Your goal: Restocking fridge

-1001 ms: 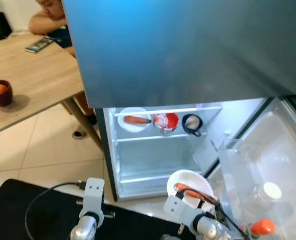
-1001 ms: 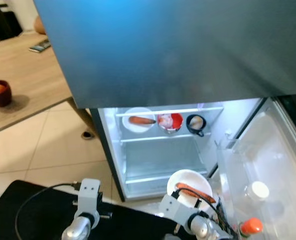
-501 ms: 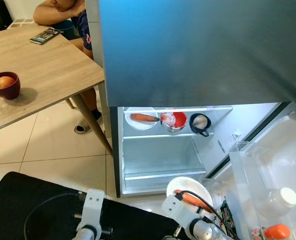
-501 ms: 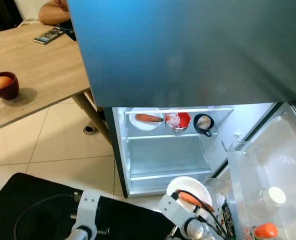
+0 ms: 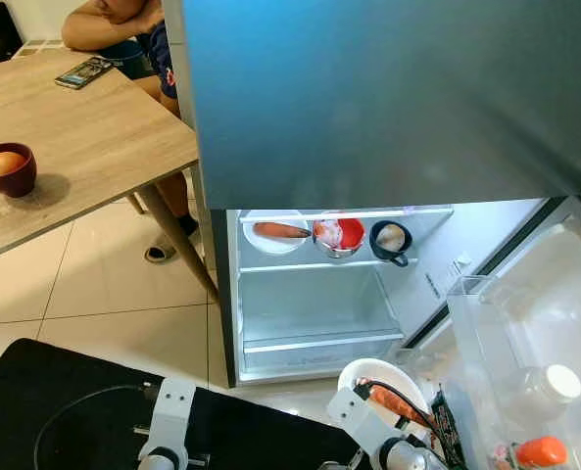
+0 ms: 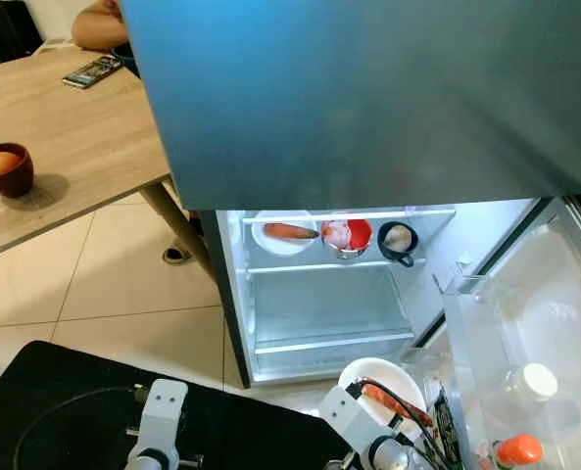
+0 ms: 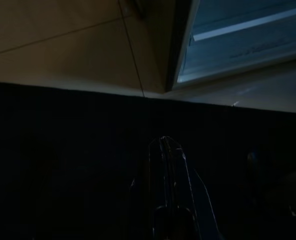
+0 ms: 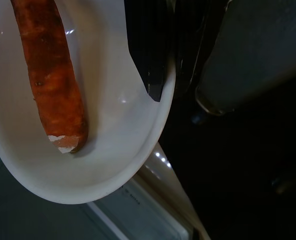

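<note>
My right gripper (image 8: 170,85) is shut on the rim of a white plate (image 5: 364,376), one black finger (image 8: 155,75) lying over the rim. An orange carrot (image 8: 50,75) lies on that plate, which hangs low before the open fridge compartment (image 5: 314,304), just below its bottom ledge. On the fridge's upper shelf stand another white plate with a carrot (image 5: 275,231), a red bowl (image 5: 337,235) and a black mug (image 5: 390,238). My left gripper (image 7: 166,150) hangs idle and shut over a dark surface near the fridge's lower corner.
The open fridge door (image 5: 535,323) stands at the right, its bins holding a white-capped bottle (image 5: 550,387) and an orange-capped one (image 5: 540,452). A wooden table (image 5: 84,147) at the left carries a dark red bowl (image 5: 4,171) and a phone (image 5: 86,72). A person (image 5: 123,20) sits behind it.
The camera has swung since a second ago, showing more of the table and floor. The held plate now sits slightly lower and further right against the fridge opening.
</note>
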### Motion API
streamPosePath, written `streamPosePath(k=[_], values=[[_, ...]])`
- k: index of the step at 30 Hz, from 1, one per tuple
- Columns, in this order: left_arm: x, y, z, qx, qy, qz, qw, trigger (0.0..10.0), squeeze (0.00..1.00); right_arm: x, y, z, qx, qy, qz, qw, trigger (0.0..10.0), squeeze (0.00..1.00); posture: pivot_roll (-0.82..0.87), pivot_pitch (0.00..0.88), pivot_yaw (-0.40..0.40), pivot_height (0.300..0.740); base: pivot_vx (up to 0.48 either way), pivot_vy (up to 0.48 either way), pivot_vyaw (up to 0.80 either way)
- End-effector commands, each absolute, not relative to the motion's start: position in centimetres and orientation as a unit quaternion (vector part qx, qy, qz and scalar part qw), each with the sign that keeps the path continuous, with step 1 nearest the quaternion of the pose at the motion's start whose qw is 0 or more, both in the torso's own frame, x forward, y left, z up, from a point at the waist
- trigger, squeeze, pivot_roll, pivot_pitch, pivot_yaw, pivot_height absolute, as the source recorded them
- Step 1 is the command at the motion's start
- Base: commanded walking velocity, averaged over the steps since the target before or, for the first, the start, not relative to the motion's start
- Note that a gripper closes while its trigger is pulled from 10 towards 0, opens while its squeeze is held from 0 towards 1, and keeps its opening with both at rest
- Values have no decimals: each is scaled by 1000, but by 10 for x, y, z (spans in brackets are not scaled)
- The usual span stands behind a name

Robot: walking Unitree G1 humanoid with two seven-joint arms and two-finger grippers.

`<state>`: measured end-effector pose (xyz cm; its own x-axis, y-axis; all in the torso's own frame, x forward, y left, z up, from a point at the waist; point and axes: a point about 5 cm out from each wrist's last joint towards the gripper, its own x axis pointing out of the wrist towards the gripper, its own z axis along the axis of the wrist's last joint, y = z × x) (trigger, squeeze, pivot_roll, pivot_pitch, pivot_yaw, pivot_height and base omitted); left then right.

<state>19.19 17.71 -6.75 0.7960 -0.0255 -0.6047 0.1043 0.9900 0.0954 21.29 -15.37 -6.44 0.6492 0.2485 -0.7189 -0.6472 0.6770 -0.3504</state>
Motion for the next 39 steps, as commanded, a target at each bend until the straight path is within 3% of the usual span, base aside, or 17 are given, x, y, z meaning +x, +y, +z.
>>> streamPosePath(k=[1, 10, 33, 39], values=[[188, 178, -69, 61, 321, -33, 944, 10000, 0, 212, -154, -65, -302, 326, 257, 858, 10000, 0, -94, 114, -33, 740, 0, 0, 0], [190, 179, -67, 72, 307, -39, 948, 10000, 0, 212, -153, -64, -303, 322, 260, 858, 10000, 0, -90, 114, -32, 740, 0, 0, 0], [193, 179, -65, 68, 298, -40, 951, 10000, 0, 214, -153, -63, -307, 320, 262, 857, 10000, 0, -91, 110, -31, 740, 315, 0, 0], [193, 178, -63, 67, 290, -41, 954, 10000, 0, 214, -153, -64, -307, 320, 261, 857, 10000, 0, -90, 111, -32, 740, 0, 0, 0]])
